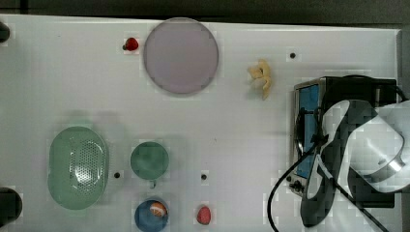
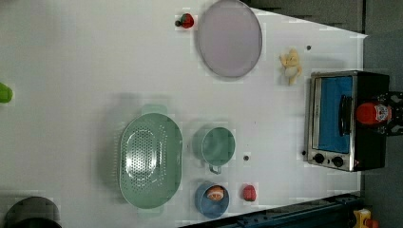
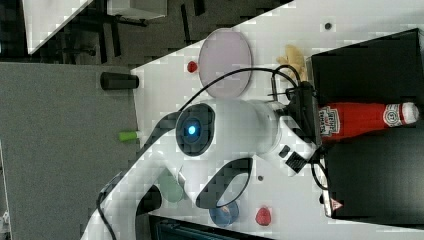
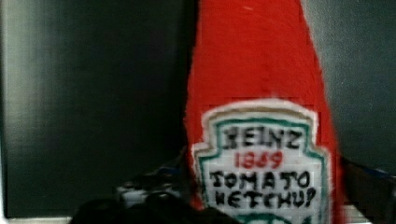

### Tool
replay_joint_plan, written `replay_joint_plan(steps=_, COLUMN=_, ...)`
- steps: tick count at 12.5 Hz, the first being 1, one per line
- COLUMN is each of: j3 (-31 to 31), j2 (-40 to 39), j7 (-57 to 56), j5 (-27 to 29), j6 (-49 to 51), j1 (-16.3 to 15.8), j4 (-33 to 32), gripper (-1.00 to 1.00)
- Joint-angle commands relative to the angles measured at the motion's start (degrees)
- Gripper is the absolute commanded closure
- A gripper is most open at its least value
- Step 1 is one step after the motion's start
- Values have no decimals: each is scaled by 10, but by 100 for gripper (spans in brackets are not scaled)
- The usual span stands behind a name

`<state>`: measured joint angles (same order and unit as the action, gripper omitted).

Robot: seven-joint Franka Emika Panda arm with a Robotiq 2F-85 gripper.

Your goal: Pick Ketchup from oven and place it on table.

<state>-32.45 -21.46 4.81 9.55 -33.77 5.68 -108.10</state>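
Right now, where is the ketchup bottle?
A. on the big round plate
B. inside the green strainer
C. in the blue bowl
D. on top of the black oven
D: the Heinz ketchup bottle lies on the toaster oven's black top, seen in the right view.

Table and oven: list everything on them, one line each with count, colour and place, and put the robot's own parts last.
Ketchup: one, red with white cap and label, lying on the oven's black top.
Oven: one, black top, silver front, bluish door, at the left view's right.
Table: one, white, under everything.
Plate: one, pale lilac, top view's upper middle.
Strawberries: two, red, one beside the plate, the other near the top view's bottom edge.
Colander: one, pale green, top view's lower left.
Cup: one, green, beside the colander.
Bowl: one, blue, holding an orange-and-white item.
Banana peel: one, pale yellow, near the oven.
Gripper: one, black, at the bottle's base.
Arm: one, white.
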Motion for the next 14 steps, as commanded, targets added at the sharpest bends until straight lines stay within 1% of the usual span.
replay_joint_plan(steps=1, j3=-4, j2=23, j7=0, j5=4, j6=1, j1=8, j4=22, gripper=-24)
replay_joint_plan(steps=3, j3=-2, j2=27, j7=0, j5=3, j6=3, j1=5, j4=33, gripper=-24)
replay_joint_plan(steps=5, j3=-1, j2=52, j7=-2, j5=-7, j6=27, j1=-11, j4=82, gripper=-24)
replay_joint_plan(steps=6, j3=-1, j2=74, j7=-2, j5=-13, j6=85, j1=-27, j4=120, gripper=-24)
replay_joint_plan(steps=8, j3=0, j2=98, j7=-2, j5=-15, j6=162, j1=-48, j4=152, gripper=-24)
replay_joint_plan(steps=9, j3=13, j2=123, j7=-2, j5=-49, j6=222, j1=-76, j4=170, gripper=-24)
replay_joint_plan(steps=10, j3=27, j2=135, j7=-2, j5=-60, j6=235, j1=-88, j4=171, gripper=-24)
replay_joint_plan(steps=11, j3=70, j2=154, j7=-2, j5=-64, j6=257, j1=-114, j4=171, gripper=-24)
replay_joint_plan(steps=12, j3=104, j2=160, j7=-1, j5=-64, j6=263, j1=-127, j4=171, gripper=-24)
replay_joint_plan(steps=14, j3=144, j2=161, j7=0, j5=-64, j6=264, j1=-136, j4=168, gripper=-24)
